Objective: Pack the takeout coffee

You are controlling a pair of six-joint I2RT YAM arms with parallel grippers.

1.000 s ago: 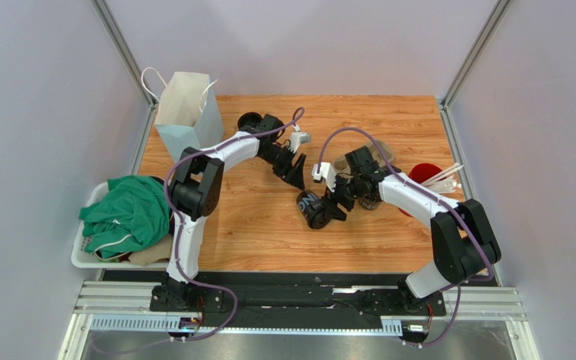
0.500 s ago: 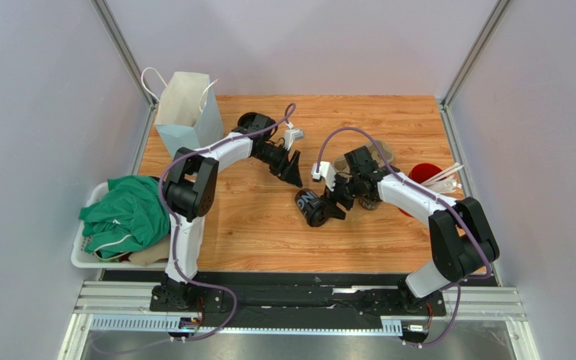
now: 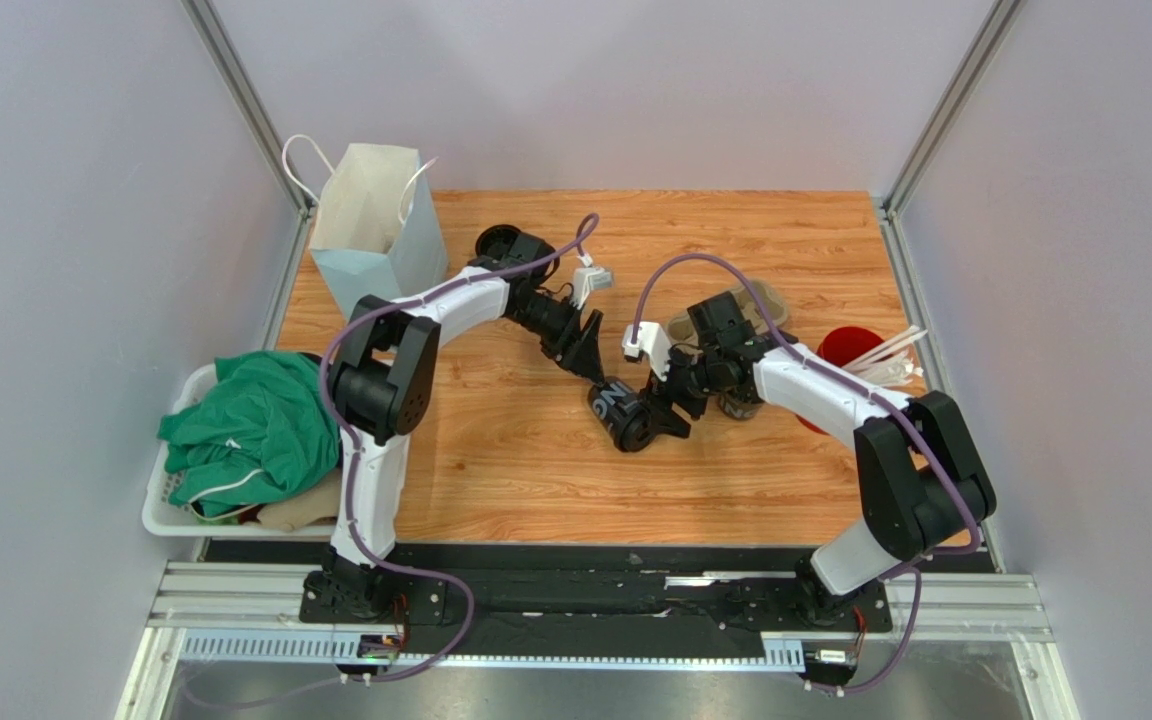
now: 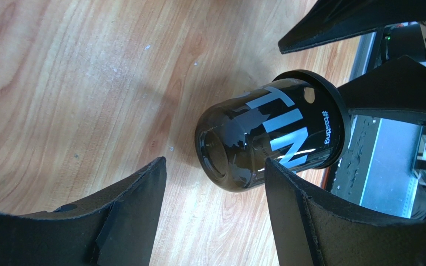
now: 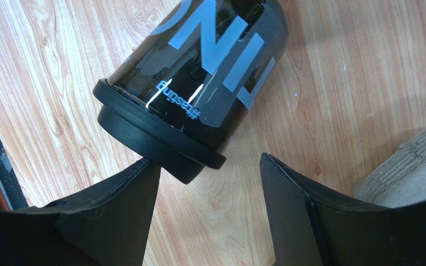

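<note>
Over the last second the left hand (image 3: 590,357) has barely moved near the middle of the worktop (image 3: 507,450), and the takeout coffee (image 4: 265,138) has stayed almost where it was. That hand is open, its fingers spread just short of the cup's base, gripping nothing. The right hand (image 5: 208,172) is open too: one finger (image 5: 115,221) touches the rim of the cup's top end and the other stands clear. The cup lies on its side on the wood between the two hands.

Packing looks barely begun, since the cup is not yet held, stood up or placed anywhere. The cardboard tray (image 5: 407,160) sits just behind the right hand, partly under that arm, which looks like the main obstruction. A red cup (image 3: 845,353) with straws is beside it. The paper bag (image 3: 372,225) stands well apart at the far left corner.
</note>
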